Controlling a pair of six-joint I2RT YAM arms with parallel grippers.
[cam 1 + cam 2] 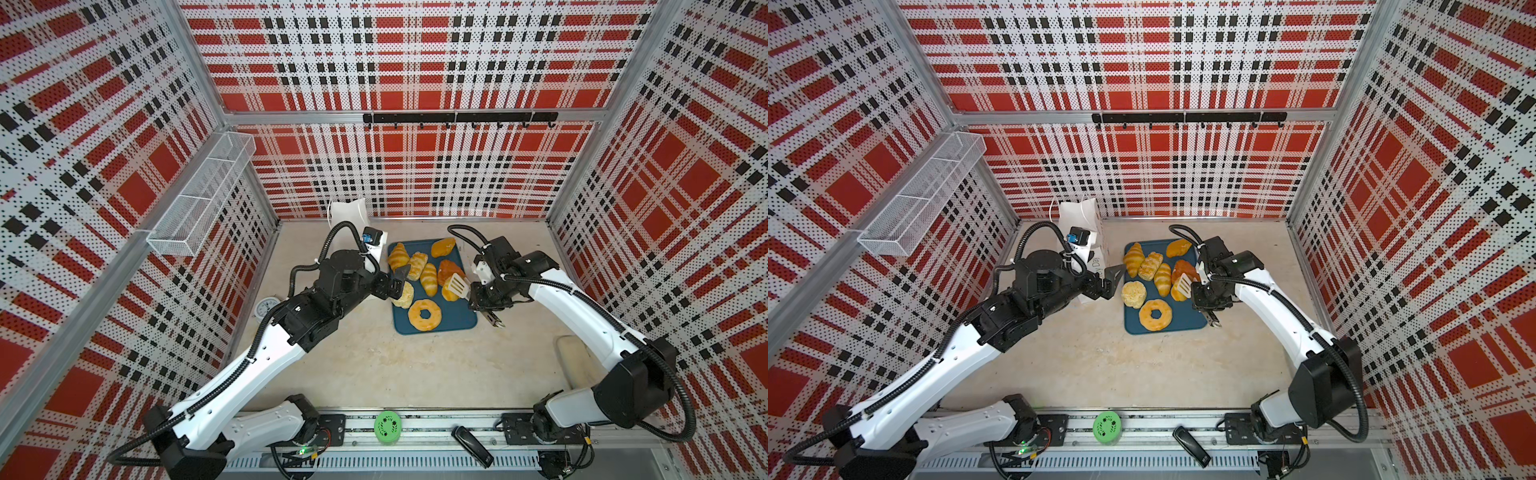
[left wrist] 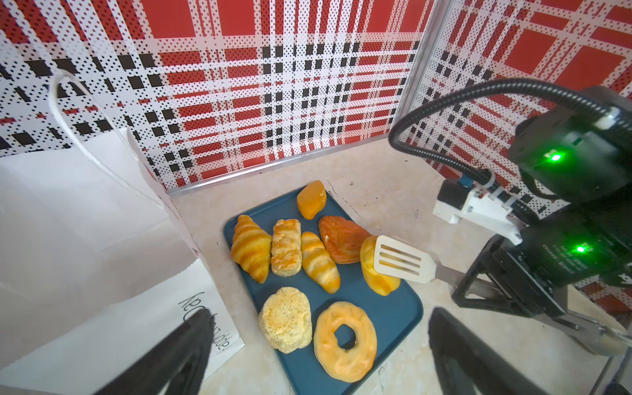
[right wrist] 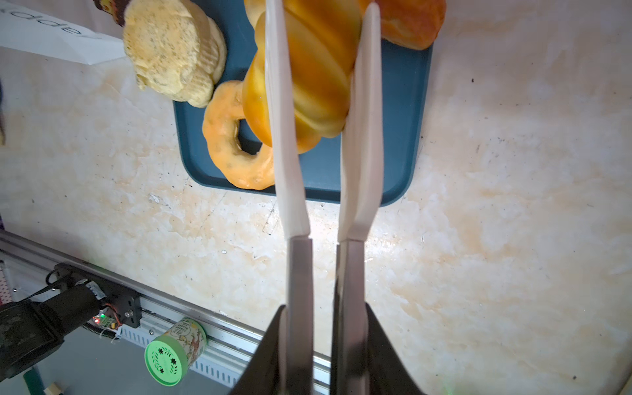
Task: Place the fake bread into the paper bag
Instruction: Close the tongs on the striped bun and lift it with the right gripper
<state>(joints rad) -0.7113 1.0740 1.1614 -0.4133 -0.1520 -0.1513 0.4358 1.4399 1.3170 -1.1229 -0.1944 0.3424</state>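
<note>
The fake bread lies on a dark-teal tray (image 1: 457,322): a croissant (image 1: 398,257), a pale bun (image 1: 404,296), a ring doughnut (image 1: 424,314) and several more. My right gripper (image 3: 325,306) is shut on the metal handles of white tongs (image 3: 284,136). The tongs' blades clamp a striped loaf (image 3: 314,78) over the tray's right side. In both top views the white paper bag (image 1: 1079,216) stands upright left of the tray, partly behind my left arm. My left gripper (image 2: 319,313) is open between bag and tray, near the bun, holding nothing.
A white wire basket (image 1: 199,195) hangs on the left wall and a black hook rail (image 1: 457,117) on the back wall. A green tin (image 1: 387,424) and a black object (image 1: 471,445) lie on the front rail. A small dial (image 1: 266,308) sits under my left arm.
</note>
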